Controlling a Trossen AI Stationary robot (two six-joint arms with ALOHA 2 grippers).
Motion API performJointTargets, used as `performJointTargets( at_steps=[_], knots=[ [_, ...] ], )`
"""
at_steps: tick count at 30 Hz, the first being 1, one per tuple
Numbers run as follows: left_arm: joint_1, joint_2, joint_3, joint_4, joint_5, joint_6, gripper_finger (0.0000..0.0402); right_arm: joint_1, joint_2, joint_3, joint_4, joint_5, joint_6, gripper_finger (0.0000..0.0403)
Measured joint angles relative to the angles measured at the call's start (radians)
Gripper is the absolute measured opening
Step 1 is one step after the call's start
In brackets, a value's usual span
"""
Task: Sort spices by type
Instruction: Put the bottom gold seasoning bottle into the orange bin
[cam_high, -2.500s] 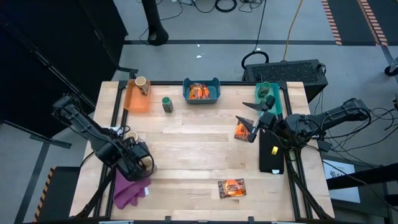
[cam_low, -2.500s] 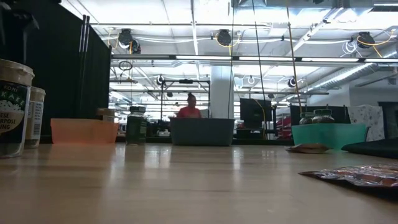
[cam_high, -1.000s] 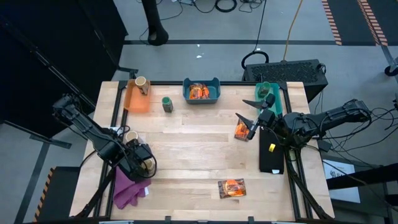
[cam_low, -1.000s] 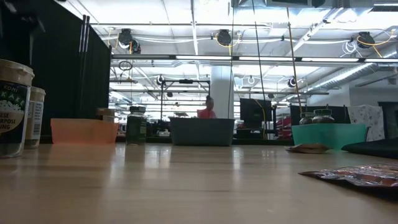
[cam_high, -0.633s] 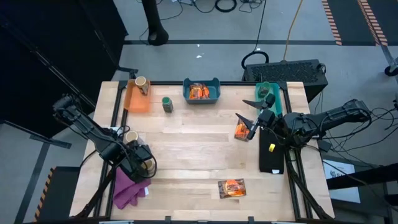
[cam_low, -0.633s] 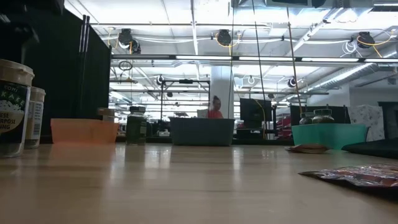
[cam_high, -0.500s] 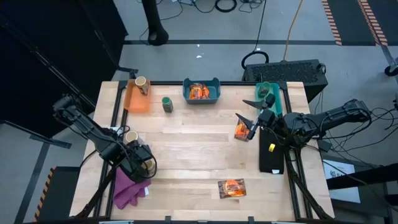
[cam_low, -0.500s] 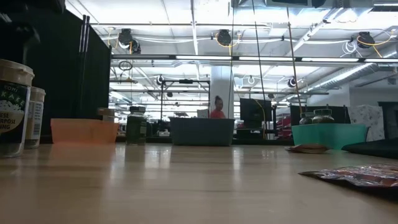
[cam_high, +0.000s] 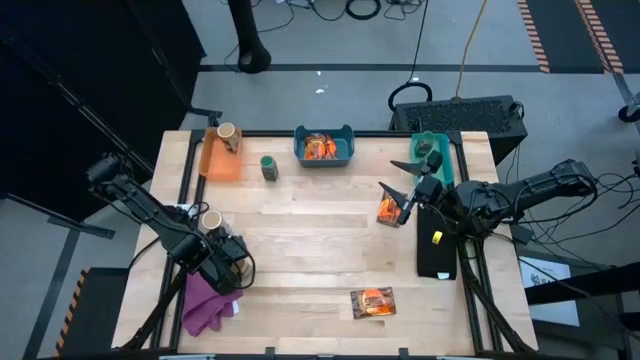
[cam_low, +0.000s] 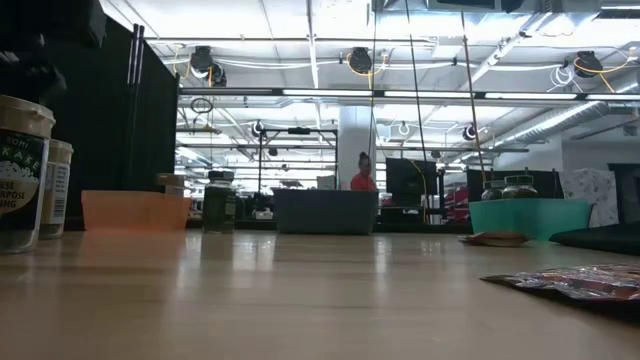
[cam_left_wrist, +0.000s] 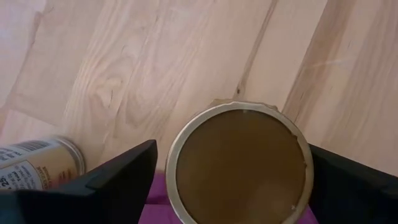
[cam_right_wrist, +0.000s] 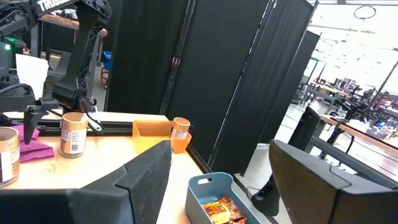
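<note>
Directly over a tan jar (cam_left_wrist: 241, 163), the left gripper (cam_left_wrist: 231, 177) hangs open-fingered.

Left hand (cam_high: 228, 262) slightly nearer front edge.

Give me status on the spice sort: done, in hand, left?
Done: packets in blue bin, jars in teal bin, tan jar in orange bin.
In hand: left gripper open around a tan jar.
Left: two packets, green jar, another tan jar.

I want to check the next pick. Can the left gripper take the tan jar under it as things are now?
Probably yes. The left gripper is open, with one finger on each side of the tan jar, and nothing visible lies between them.
</note>
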Motion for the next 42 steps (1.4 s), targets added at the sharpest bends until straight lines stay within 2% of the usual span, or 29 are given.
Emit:
performJointTargets(
  at_steps=[7, 13, 20, 23, 29, 31, 36, 42],
  knots=[
    [0.0, 0.0, 0.0, 0.001, -0.001, -0.004, 0.028, 0.0, 0.0, 0.0, 0.0, 0.0, 0.0, 0.0254],
    [0.0, 0.002, 0.014, 0.005, 0.003, -0.009, 0.028, 0.0, 0.0, 0.0, 0.0, 0.0, 0.0, 0.0254],
    [0.084, 0.002, 0.157, -0.002, -0.048, 0.027, 0.028, 0.0, 0.0, 0.0, 0.0, 0.0, 0.0, 0.0254],
    [0.167, 0.002, 0.245, -0.089, -0.114, 0.03, 0.028, 0.0, 0.0, 0.0, 0.0, 0.0, -0.003, 0.0254],
    [0.394, 0.001, 0.398, -0.457, -0.325, 0.023, 0.028, 0.0, 0.0, 0.0, 0.001, 0.0, -0.017, 0.0254],
    [0.492, 0.001, 0.435, -0.54, -0.366, 0.041, 0.028, 0.0, 0.0, 0.0, 0.001, 0.0, -0.018, 0.0254],
    [0.745, -0.008, 0.446, -0.551, -0.394, 0.273, 0.028, -0.001, 0.0, 0.0, 0.002, 0.0, -0.03, 0.0254],
    [0.997, -0.019, 0.412, -0.411, -0.394, 0.562, 0.028, -0.001, 0.0, 0.0, -0.002, 0.0, -0.03, 0.0254]
  ],
)
